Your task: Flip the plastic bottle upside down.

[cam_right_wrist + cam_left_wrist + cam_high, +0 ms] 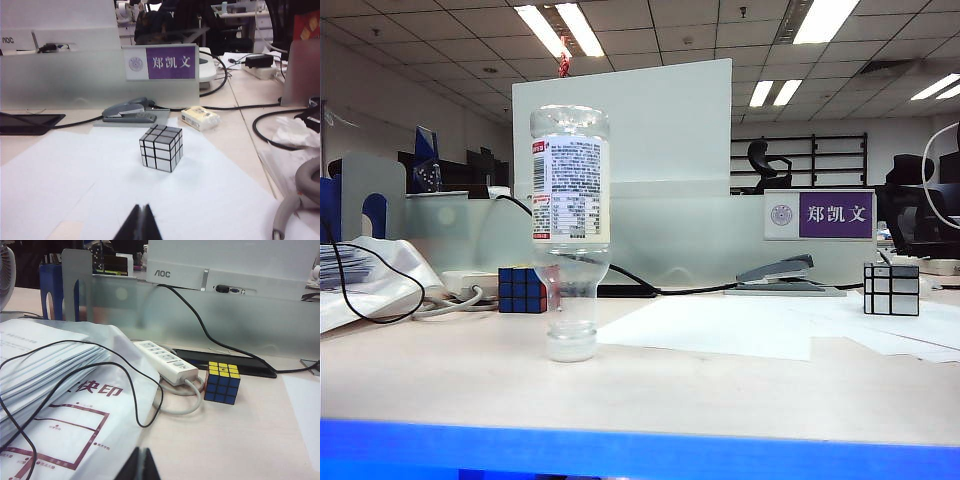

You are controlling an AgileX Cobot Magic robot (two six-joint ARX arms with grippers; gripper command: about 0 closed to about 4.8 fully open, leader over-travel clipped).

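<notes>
Low on the bench [720, 390], we face the partition; wrist views flank it, sharing the colored cube [222, 383] and mirror cube [161, 148].

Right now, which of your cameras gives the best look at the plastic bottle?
The exterior view. There the plastic bottle stands whole on its whitish cap, base up, label readable, free of both hands. Neither wrist view shows it: the left one sees a colored cube and a power strip, the right one a silver cube and a stapler.
</notes>
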